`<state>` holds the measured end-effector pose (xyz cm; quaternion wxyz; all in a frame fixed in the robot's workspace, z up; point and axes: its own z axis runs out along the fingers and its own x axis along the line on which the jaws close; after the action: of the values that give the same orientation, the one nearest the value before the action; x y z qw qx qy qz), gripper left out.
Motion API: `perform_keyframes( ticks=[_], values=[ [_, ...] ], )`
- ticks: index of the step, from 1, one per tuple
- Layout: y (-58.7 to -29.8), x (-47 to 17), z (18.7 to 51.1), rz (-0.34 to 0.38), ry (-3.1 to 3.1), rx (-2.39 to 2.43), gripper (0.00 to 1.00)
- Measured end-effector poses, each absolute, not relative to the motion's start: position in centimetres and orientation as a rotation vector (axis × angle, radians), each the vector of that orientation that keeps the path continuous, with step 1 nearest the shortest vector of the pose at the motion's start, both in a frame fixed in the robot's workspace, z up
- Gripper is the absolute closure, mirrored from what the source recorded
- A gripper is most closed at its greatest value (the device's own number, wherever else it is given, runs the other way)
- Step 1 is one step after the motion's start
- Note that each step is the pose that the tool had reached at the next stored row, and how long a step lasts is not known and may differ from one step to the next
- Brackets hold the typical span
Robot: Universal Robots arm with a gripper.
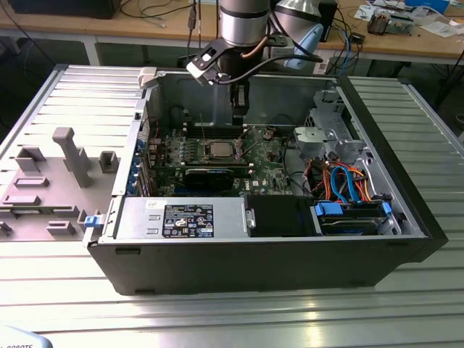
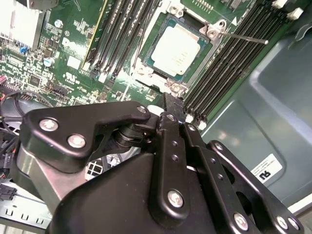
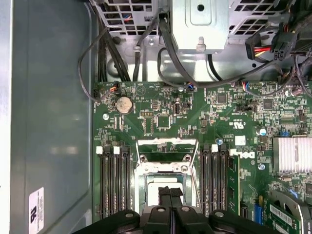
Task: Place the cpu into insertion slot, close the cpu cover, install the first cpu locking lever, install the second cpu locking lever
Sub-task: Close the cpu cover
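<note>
The cpu (image 2: 178, 44), a silver-grey square, lies in the insertion slot (image 1: 217, 150) on the green motherboard. The silver cpu cover (image 2: 146, 52) stands open at the socket's side, tilted up off the chip. One thin wire locking lever (image 2: 243, 37) sticks out free from a corner of the socket, over the memory slots. My gripper (image 2: 173, 106) hangs just above the board at the socket's edge, black fingers shut together with nothing between them. In the first wrist view the gripper (image 3: 170, 191) covers part of the socket, and the chip shows pale beside the fingertips (image 3: 164, 193).
Black memory slots (image 3: 113, 180) flank the socket on both sides. A long black card (image 1: 209, 176) lies nearer the case front. The drive cage (image 1: 326, 134) with orange and blue cables (image 1: 341, 181) stands at the exterior view's right. The case walls (image 1: 181, 90) rise all around.
</note>
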<state>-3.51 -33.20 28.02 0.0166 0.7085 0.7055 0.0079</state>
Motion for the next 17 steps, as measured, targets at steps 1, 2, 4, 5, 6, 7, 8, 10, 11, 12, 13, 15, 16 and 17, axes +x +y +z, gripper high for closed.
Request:
perform_keyframes(
  ticks=[1, 2, 4, 5, 6, 7, 8, 10, 11, 12, 13, 15, 16, 17],
  values=[
    [-33.2, -3.4, 28.0, 0.025, 2.193, 2.203, 0.89],
    [-33.2, -3.2, 28.0, 0.024, 2.192, 2.204, 0.89],
    [-33.2, -2.8, 28.0, 0.024, 2.192, 2.205, 0.89],
    [-33.2, -2.6, 28.0, 0.024, 2.192, 2.205, 0.89],
    [-33.2, -2.5, 28.0, 0.023, 2.191, 2.206, 0.89],
    [-33.2, -2.4, 28.0, 0.023, 2.190, 2.207, 0.89],
    [-33.2, -2.4, 28.0, 0.023, 2.188, 2.209, 0.89],
    [-33.2, -2.4, 28.0, 0.023, 2.188, 2.209, 0.89],
    [-33.2, -2.4, 28.0, 0.023, 2.188, 2.209, 0.89],
    [-33.2, -2.4, 28.0, 0.023, 2.188, 2.209, 0.89],
    [-33.2, -2.4, 28.0, 0.023, 2.188, 2.209, 0.89],
    [-33.2, -2.3, 28.0, 0.023, 2.188, 2.209, 0.89],
    [-33.2, -2.2, 28.0, 0.023, 2.188, 2.209, 0.89],
    [-33.2, -2.2, 28.0, 0.023, 2.188, 2.209, 0.89]
  ],
)
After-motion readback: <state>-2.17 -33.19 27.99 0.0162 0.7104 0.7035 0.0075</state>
